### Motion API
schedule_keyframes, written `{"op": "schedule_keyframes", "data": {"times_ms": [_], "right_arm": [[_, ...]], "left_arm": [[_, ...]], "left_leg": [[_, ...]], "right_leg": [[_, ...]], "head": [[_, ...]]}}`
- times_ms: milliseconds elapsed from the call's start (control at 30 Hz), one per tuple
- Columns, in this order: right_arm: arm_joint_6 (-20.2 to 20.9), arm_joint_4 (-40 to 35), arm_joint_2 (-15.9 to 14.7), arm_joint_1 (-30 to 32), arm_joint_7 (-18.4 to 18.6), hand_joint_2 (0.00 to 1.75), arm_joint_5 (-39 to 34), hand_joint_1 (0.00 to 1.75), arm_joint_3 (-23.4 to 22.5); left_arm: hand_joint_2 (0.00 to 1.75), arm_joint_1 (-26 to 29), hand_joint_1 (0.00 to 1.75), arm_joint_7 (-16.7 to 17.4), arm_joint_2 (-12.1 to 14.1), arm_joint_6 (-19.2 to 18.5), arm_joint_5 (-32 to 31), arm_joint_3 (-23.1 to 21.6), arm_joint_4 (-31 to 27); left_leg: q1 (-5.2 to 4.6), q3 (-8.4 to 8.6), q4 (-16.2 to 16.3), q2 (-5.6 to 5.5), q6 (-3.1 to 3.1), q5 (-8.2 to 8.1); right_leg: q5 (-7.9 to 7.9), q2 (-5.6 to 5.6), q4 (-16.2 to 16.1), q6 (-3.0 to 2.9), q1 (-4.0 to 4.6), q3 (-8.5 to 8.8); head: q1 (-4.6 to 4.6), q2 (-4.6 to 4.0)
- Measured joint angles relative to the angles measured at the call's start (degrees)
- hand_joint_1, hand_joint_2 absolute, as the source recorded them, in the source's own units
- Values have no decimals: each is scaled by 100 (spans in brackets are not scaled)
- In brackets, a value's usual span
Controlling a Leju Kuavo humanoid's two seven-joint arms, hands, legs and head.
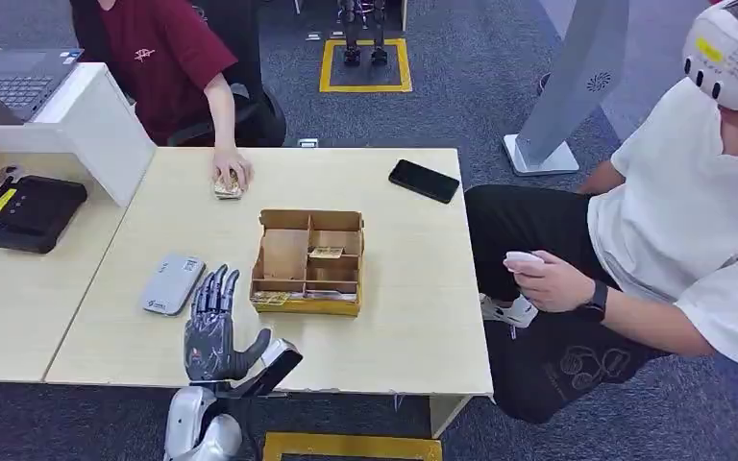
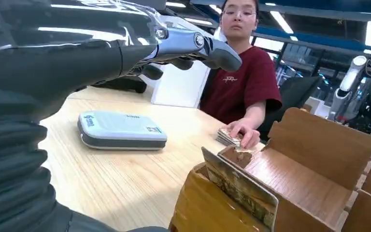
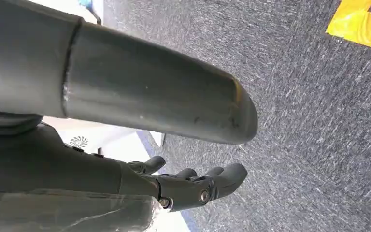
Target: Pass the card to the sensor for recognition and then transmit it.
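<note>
head view: your left hand (image 1: 213, 331) is hovering over the near edge of the table (image 1: 413, 307), fingers spread and holding nothing, just left of the cardboard box (image 1: 308, 261). sensor (image 1: 172, 283) (the flat grey unit) is lying just beyond the fingertips, apart from them. one card (image 1: 271, 299) is leaning at the box's near left corner, another card (image 1: 326, 253) is sitting in a middle compartment. left wrist view is showing the same: the near card (image 2: 239, 187) is standing tilted against the box wall, the sensor (image 2: 121, 129) is lying flat on the wood, nothing is touching it. a person in a red shirt is resting a hand (image 1: 231, 173) on a small stack of cards (image 1: 228, 188) at the far edge. your right hand (image 3: 188, 186) is hanging over grey carpet, fingers loosely apart, gripping nothing. a black phone (image 1: 424, 181) is lying far right on the table.
</note>
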Motion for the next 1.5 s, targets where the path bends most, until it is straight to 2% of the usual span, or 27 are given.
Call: {"op": "schedule_keyframes", "data": {"times_ms": [133,900,1100,1333,1500], "right_arm": [[-2,0,0,-1,0,0,9,0,0],[13,0,0,-25,-22,0,129,0,2],[13,0,0,-27,-22,0,146,0,4],[13,0,0,-28,2,0,142,0,4],[13,0,2,-28,0,0,146,0,4]], "left_arm": [[175,-2,0,-208,-17,0,127,39,96],[175,-318,0,-428,-103,0,175,555,511],[175,-397,0,-441,-125,0,184,594,573],[175,-405,0,-686,-153,0,323,601,618],[175,-405,0,-693,-162,0,354,599,618]], "left_leg": [[0,0,0,0,0,0],[0,0,0,0,0,0],[0,0,0,0,0,0],[0,0,0,0,0,0],[0,0,0,0,0,0]], "right_leg": [[0,0,0,0,0,0],[0,0,0,0,0,-1],[0,0,0,0,0,-1],[0,0,0,0,0,-2],[0,1,0,0,0,-2]], "head": [[0,-2],[0,0],[-2,0],[0,0],[0,-2]]}}
